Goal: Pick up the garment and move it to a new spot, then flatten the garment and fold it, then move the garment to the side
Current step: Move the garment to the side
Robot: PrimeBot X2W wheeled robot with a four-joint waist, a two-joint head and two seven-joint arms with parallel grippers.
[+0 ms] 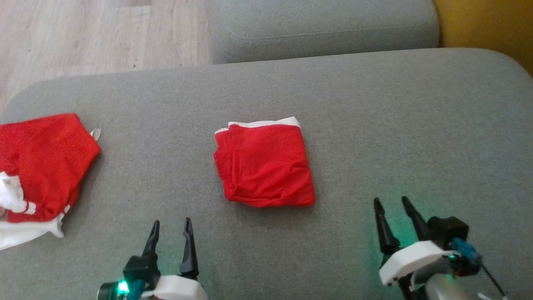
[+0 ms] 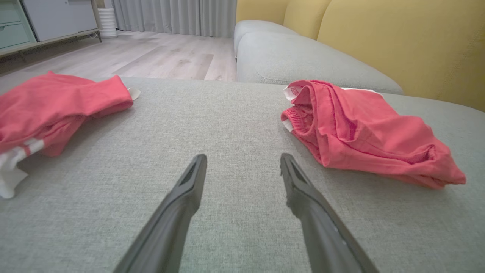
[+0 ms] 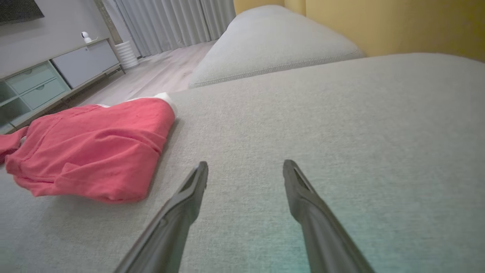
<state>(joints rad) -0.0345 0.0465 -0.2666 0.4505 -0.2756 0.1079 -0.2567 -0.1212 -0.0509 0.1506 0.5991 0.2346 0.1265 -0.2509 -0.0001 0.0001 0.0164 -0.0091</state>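
At bottom of your head view, left gripper [image 1: 172, 221] and right gripper [image 1: 390, 200]: jaws released, tapered, dark, empty, over coarse grey woven cushion [image 1: 416, 125]. Farther out between them, folded red garment [image 1: 264, 166]: soft squarish pad, white band at far edge. Crumpled red-white cloth [image 1: 41, 166] far left.

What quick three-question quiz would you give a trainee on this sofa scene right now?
1. True or false: the right gripper is shut on the folded red garment.
2. Seen from the robot, the white band of the folded red garment lies along which edge? A) far B) near C) right
3. Fill in: the rumpled red-and-white clothes lie on the grey cushion to the robot's ____.
Key: 1 false, it is open and apart from the garment; 2 A; 3 left.
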